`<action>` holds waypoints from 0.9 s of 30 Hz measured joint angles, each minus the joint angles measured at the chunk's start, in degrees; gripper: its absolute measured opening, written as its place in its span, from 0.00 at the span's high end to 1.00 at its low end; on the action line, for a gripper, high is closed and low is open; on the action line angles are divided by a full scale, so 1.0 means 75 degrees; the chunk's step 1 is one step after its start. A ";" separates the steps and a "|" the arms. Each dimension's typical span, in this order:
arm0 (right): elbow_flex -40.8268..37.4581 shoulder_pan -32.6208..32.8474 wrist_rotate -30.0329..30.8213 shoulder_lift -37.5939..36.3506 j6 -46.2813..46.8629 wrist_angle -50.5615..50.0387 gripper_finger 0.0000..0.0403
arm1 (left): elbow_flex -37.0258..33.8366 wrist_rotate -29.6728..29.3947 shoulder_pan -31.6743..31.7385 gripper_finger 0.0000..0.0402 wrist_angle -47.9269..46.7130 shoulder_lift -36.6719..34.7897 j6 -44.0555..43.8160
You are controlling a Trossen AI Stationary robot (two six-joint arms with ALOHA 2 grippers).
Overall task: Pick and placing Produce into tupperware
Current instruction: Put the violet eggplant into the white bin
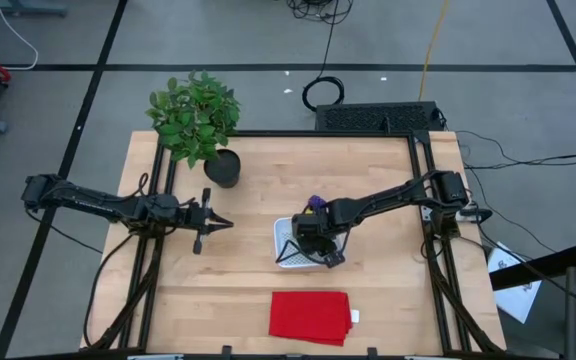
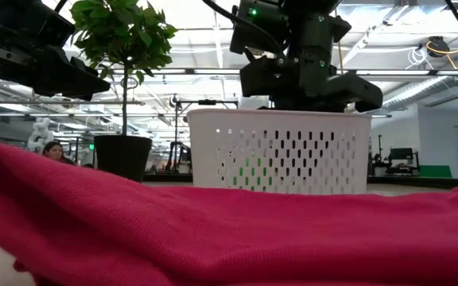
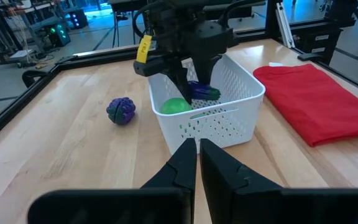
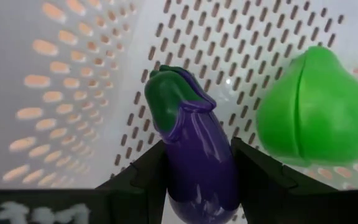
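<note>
Right gripper [image 4: 197, 180] straddles eggplant [image 4: 194, 155] inside white basket [image 3: 241, 93].

An eggplant [image 4: 194, 155] is between dark fingers [image 4: 145, 177] at lower centre; a green fruit [image 4: 319, 106] is seen right, against the basket wall [image 4: 73, 74].

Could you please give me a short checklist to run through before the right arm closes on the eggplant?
1. Right tool around the toy eggplant: ok, a finger on each side.
2. Eggplant inside the white container, not over the table: ok, perforated walls surround it.
3. Grip spot free of the green toy: ok, it lies beside the eggplant, apart.
4. Eggplant near the container floor: cannot tell.
5. Left tool clear of the container: ok, shut and waiting apart from it.
6. All produce in: not ok, the round purple toy sits on the table outside.
</note>
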 joint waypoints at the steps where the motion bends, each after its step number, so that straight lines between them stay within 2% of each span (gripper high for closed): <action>1: 0.0000 0.0001 0.0004 0.0000 0.0002 0.0000 0.64 | 0.0000 0.0000 -0.0002 0.94 0.0000 0.0000 0.0000; 9: -0.0004 0.0007 0.0000 0.0000 0.0016 0.0014 0.64 | 0.0000 -0.0003 -0.0001 0.94 0.0000 0.0001 -0.0035; 13: -0.0241 -0.0018 -0.0029 -0.0003 0.0105 0.0547 0.64 | 0.0000 -0.0006 -0.0002 0.94 0.0000 0.0001 -0.0036; 27: -0.0323 -0.0046 -0.0015 -0.0017 0.0189 0.0542 0.63 | 0.0000 -0.0015 0.0000 0.94 0.0000 0.0001 -0.0061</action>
